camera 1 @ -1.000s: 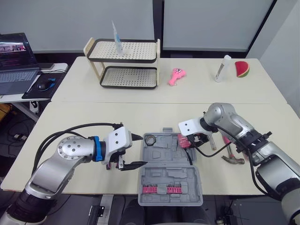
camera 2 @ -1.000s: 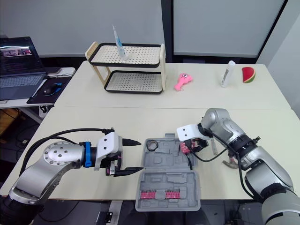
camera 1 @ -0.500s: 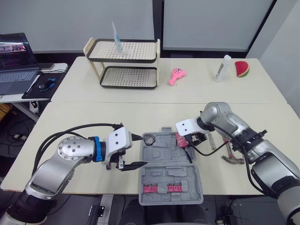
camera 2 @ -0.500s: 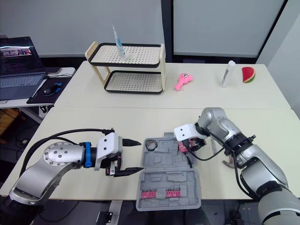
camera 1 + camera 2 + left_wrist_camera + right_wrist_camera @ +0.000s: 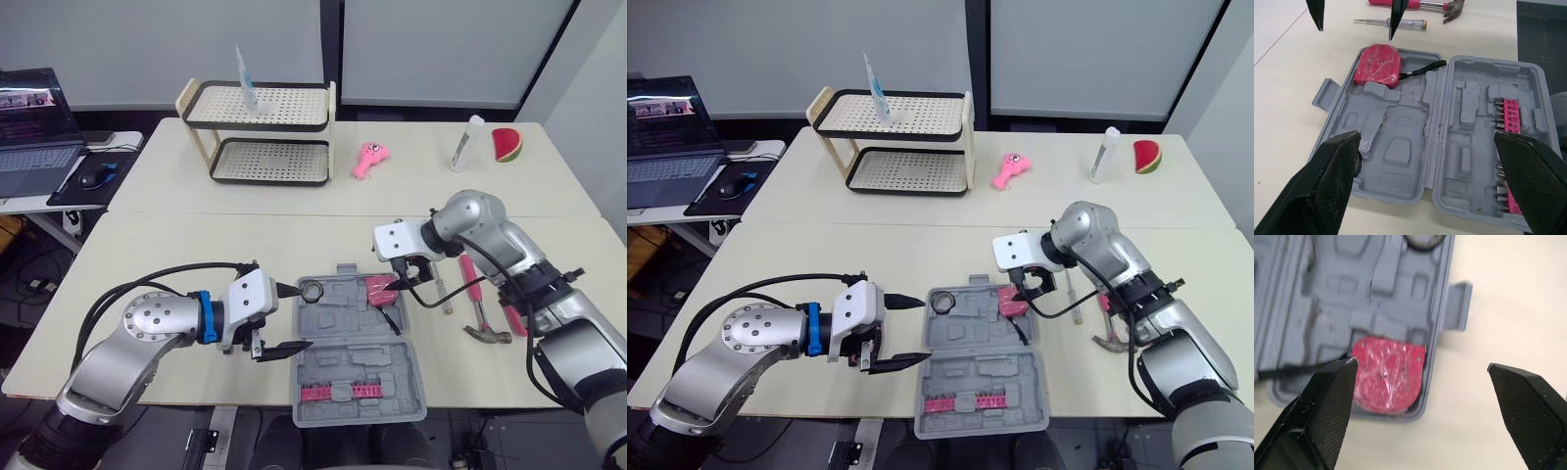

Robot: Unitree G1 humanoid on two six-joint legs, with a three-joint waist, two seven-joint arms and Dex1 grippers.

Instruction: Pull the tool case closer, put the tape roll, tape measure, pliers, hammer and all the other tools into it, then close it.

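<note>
The grey tool case (image 5: 333, 364) lies open near the table's front edge. A pink tape measure (image 5: 380, 288) rests in its far right pocket, its black strap trailing over the tray. The black tape roll (image 5: 313, 290) sits in the far left corner. My right gripper (image 5: 405, 274) hovers open just above the tape measure (image 5: 1387, 381), holding nothing. Beside the case's left edge, my left gripper (image 5: 299, 315) stands open and holds nothing either. To the right of the case, a screwdriver (image 5: 443, 294), a hammer (image 5: 476, 311) and pink-handled pliers (image 5: 514, 319) lie on the table.
A row of pink bits (image 5: 343, 394) sits in the case's near half. At the back stand a two-tier rack (image 5: 260, 132), a pink toy (image 5: 370, 159), a white bottle (image 5: 466, 143) and a watermelon slice (image 5: 506, 144). A laptop (image 5: 34, 127) sits on the side desk at far left.
My right gripper has let go of the tape measure, which now lies in the case, and has lifted slightly up and away. The left gripper has barely moved.
</note>
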